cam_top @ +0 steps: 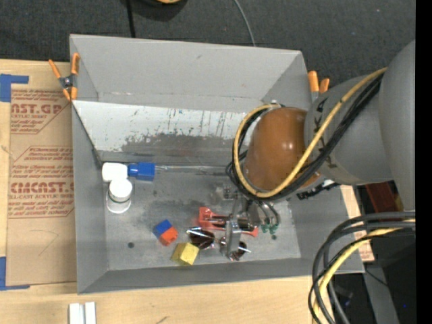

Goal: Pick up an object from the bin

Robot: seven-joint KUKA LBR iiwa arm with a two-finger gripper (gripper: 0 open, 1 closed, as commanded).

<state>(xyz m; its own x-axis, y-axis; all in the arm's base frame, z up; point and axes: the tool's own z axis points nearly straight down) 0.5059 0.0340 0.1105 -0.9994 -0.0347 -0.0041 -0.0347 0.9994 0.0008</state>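
Note:
My gripper (233, 233) is low over the bin floor at the front right, under the arm's orange dome. It stands in a small cluster of things: a red piece (208, 217) just to its left, a dark shiny piece (199, 237) at its lower left, and another shiny piece (237, 250) right below it. Whether any of them is gripped I cannot tell. A yellow block (184, 254) lies a little further left, near the front wall.
A blue and orange block (164, 231) sits left of the cluster. At the far left stand a white bottle (119, 196) and a white piece with a blue cap (130, 171). The arm and its cables cover the bin's right side.

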